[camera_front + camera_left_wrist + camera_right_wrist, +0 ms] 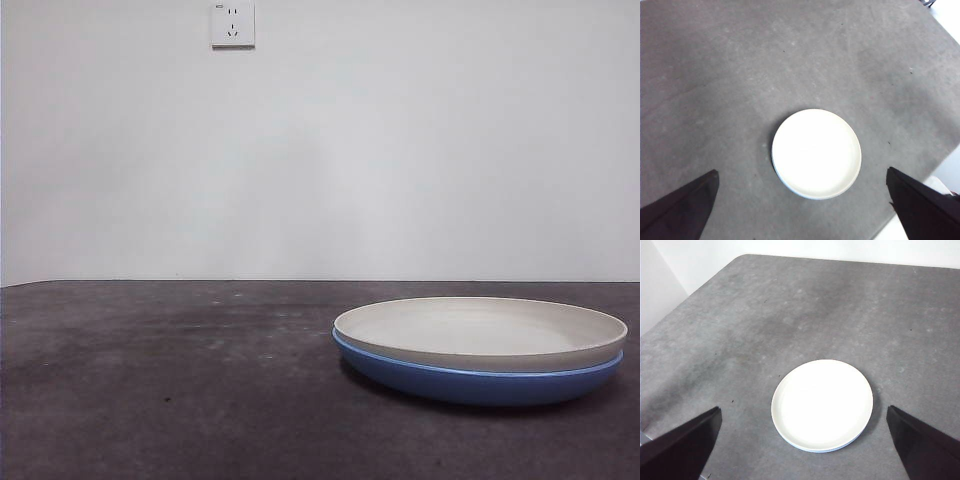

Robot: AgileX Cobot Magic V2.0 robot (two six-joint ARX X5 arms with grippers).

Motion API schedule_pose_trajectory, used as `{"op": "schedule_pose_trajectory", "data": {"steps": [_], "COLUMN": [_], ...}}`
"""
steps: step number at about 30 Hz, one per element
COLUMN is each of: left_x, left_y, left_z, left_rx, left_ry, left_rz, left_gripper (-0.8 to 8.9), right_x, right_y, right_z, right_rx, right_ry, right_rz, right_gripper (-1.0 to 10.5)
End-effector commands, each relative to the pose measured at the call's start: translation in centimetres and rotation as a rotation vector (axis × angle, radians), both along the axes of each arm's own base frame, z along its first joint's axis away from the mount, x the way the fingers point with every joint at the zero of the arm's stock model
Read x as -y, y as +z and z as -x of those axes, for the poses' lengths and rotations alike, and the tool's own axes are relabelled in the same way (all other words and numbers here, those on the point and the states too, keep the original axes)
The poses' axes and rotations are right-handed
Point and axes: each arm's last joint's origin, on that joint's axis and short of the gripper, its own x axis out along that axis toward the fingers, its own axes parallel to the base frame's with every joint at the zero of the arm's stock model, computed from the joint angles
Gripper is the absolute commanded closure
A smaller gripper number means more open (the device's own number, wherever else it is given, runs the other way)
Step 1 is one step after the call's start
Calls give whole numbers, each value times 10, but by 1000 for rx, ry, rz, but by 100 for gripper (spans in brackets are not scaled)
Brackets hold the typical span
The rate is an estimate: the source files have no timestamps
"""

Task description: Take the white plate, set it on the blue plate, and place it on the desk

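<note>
The white plate [480, 330] lies stacked inside the blue plate [478, 382] on the desk [180, 380], at the right in the front view. In the left wrist view the white plate [816, 153] shows from high above, with only a thin edge of the blue plate under it. It shows the same way in the right wrist view [822, 404], where a blue sliver [816, 450] peeks out at its rim. My left gripper [802, 210] and right gripper [802, 450] are both open, empty and raised well above the stack. Neither arm shows in the front view.
A white wall with a socket [232, 24] stands behind the desk. The desk's edge [940, 165] runs close to the plates in the left wrist view. The desk's rounded corner [740, 257] shows in the right wrist view.
</note>
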Motion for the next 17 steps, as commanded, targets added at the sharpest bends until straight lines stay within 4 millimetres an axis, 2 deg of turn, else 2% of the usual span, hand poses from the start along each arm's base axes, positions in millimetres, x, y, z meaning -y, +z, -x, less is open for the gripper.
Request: {"op": "schedule_pose_trajectory", "data": {"steps": [1,8,17], "left_x": [-16,-55,-94], "left_y": [3,-14,-52], "left_z": [24,73,127], "left_rx": [1,20,49], "left_ry": [-15,28,-6], "left_rz": [-26,-91,-93], "left_gripper": [240,241,241], "right_x": [0,0,0], "right_y": [6,6,4], "right_z": [2,2,0], "right_rx": [27,25,-32], "right_ry": [7,6,-34], "right_rz": [1,0,-52], "right_gripper": [348,348,348]}}
